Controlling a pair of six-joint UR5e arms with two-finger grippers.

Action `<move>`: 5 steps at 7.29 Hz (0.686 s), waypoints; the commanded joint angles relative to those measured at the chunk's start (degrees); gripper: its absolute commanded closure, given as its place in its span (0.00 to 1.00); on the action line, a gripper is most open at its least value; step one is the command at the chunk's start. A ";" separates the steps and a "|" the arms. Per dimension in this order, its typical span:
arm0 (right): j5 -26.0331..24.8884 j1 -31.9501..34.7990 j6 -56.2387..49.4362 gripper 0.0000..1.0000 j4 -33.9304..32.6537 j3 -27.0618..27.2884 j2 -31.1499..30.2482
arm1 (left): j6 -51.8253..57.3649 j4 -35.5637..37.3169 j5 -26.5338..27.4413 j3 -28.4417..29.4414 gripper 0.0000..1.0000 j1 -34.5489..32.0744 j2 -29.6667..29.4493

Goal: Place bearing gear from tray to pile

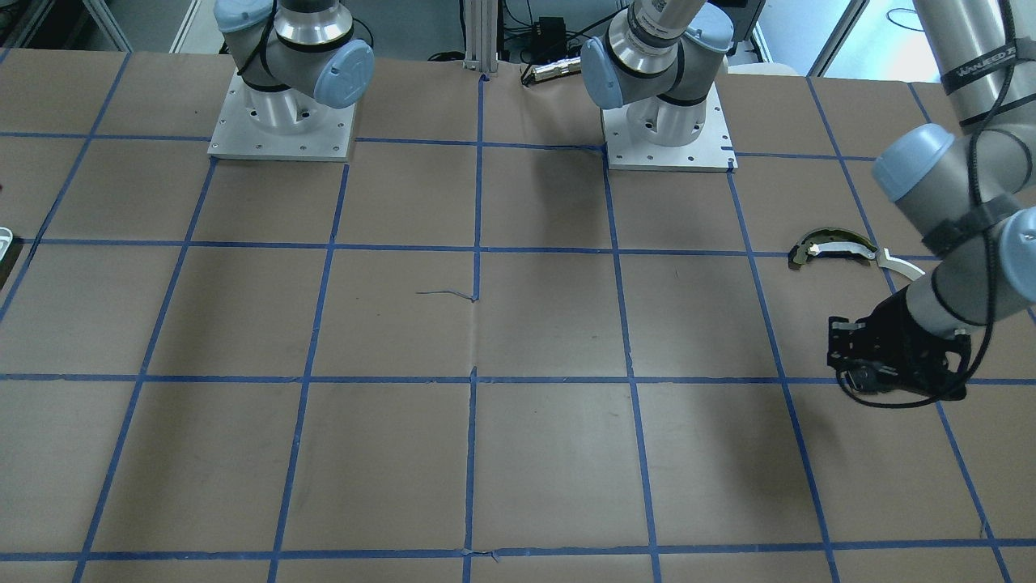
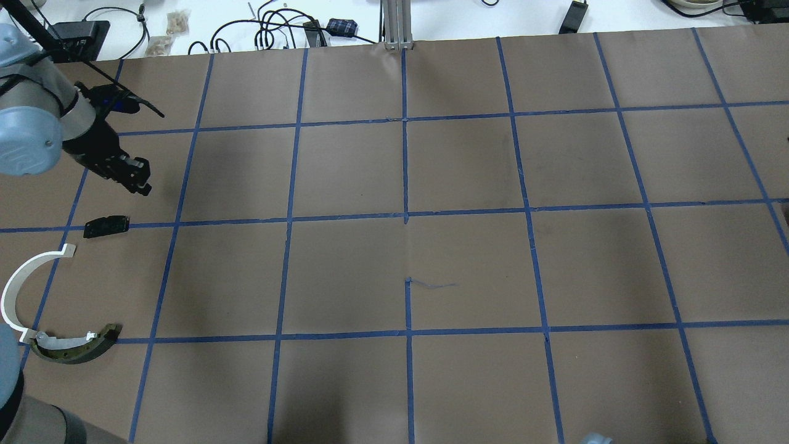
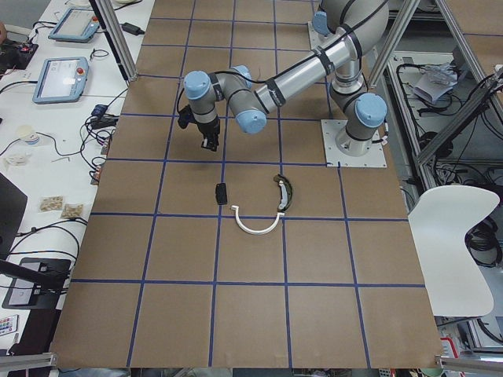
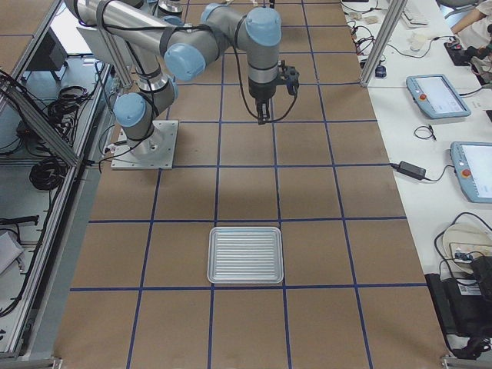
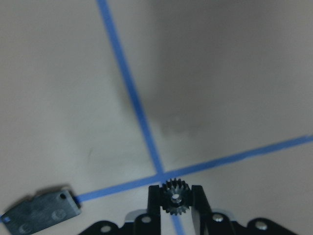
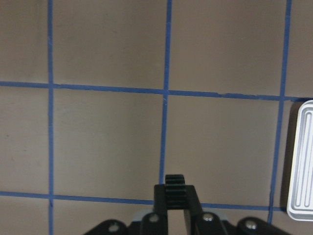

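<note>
My left gripper (image 5: 176,195) grips a bearing gear (image 5: 175,201) beside the pile (image 2: 74,354) near the table's left end; the carry, lowering and release remain. My right gripper (image 6: 175,195) clenches a second gear (image 6: 174,185).

On the table (image 2: 431,246), the curved piece (image 2: 74,353) lies against the half-ring arc (image 2: 7,299) at the arc's end nearest the robot. The flat plate (image 2: 106,226) lies just beyond the arc's far end, apart from it. Past the plate, farther from the arc, the left gripper (image 2: 140,187) hangs with a gear (image 5: 174,197) between its fingers, and the tray (image 4: 246,255) lies well away on the arc's right.
</note>
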 commanded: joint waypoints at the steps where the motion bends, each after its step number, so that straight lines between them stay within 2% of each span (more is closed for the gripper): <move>1: -1.20 10.74 15.29 0.87 0.71 0.00 -1.55 | 9.60 -1.66 1.22 -3.51 1.00 11.74 1.31; 3: -0.86 21.27 32.83 0.87 -0.16 0.00 -0.68 | 11.75 -0.53 1.83 -3.97 1.00 17.05 -0.87; 4: -0.43 27.69 41.55 0.86 -2.95 -0.08 1.59 | 11.14 2.00 1.74 -4.84 1.00 17.15 -2.54; 5: 0.01 33.32 50.42 0.84 -8.99 -0.17 5.00 | 10.87 3.59 1.57 -4.94 1.00 17.06 -4.74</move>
